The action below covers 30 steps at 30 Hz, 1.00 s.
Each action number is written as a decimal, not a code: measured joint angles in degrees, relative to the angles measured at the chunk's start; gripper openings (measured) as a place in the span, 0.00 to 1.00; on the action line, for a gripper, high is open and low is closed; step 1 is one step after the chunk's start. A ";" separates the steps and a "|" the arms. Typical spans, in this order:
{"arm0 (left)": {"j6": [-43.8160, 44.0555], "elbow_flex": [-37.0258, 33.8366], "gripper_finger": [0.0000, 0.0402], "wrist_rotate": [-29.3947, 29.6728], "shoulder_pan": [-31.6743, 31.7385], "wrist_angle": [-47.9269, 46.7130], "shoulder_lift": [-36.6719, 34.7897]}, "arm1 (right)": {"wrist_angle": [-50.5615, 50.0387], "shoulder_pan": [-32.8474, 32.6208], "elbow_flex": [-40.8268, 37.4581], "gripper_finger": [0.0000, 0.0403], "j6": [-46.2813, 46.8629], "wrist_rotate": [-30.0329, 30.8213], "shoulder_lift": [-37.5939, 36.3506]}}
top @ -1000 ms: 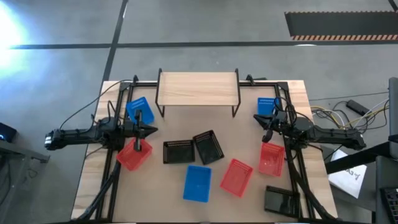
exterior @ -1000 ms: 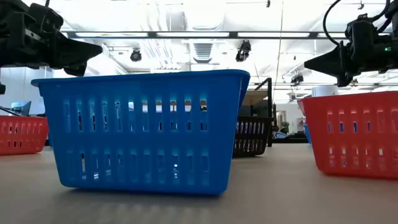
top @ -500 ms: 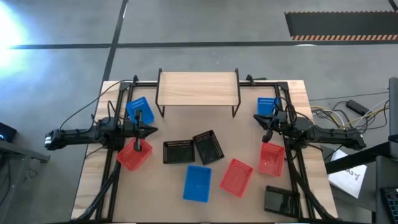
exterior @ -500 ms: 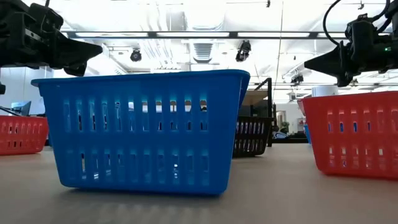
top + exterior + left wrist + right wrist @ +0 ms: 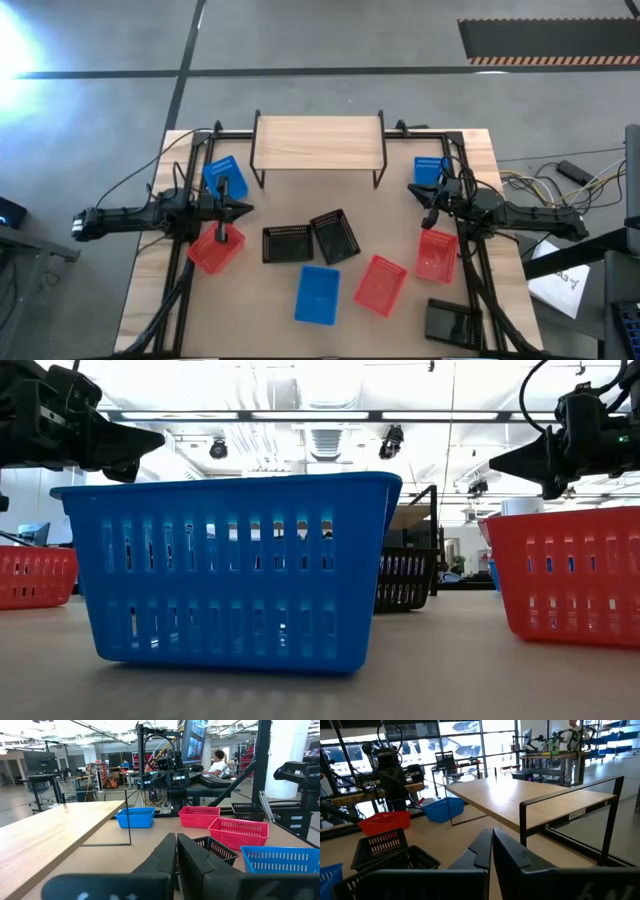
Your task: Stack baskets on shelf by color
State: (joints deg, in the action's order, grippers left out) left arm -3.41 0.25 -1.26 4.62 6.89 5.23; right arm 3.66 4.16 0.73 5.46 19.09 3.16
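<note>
Left tool point(image 5: 243, 209): fingers pressed together, empty, held level above the surface's left side, between a blue basket point(image 5: 221, 174) behind it and a red basket point(image 5: 215, 249) in front. Right tool point(image 5: 430, 212): same, fingers together, nothing held, over the right side between another blue basket point(image 5: 431, 169) and a red basket point(image 5: 435, 253).

Change over the last second: none. Both arms sit exactly as they were, and no basket has shifted. Reads as a pause, or a start not yet made.

Outward: two black baskets point(image 5: 310, 240) touch each other mid-surface. In front of them lie a third blue basket point(image 5: 318, 294) and a third red basket point(image 5: 380, 283), near but apart. One more black basket point(image 5: 445, 322) sits at the front right corner.

Shelf point(image 5: 319, 143) stands at the back centre, its top bare. All nine baskets are loose on the surface; no stacking done, whole task ahead. Each tool must open before any grasp.
</note>
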 joint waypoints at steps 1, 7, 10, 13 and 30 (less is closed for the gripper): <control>-0.01 0.00 0.00 -0.01 -0.02 0.01 0.00 | 0.00 -0.01 0.02 0.02 -0.03 0.00 0.02; 0.00 0.00 0.00 0.00 0.00 -0.01 0.00 | 0.00 -0.02 0.01 0.02 0.00 0.00 0.01; -0.01 0.00 0.00 0.00 0.00 0.01 -0.01 | 0.34 0.00 0.00 0.02 0.01 0.01 0.01; -0.01 0.00 0.00 0.00 0.00 0.00 0.00 | 2.37 -0.01 0.00 0.02 1.23 0.00 0.00; 0.01 0.00 0.00 0.00 0.00 0.01 0.00 | 24.96 -21.26 2.97 0.02 11.06 2.29 17.88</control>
State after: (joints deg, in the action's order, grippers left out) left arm -3.40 0.25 -1.26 4.62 6.90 5.23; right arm 28.62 -17.10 3.70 16.53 21.38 21.04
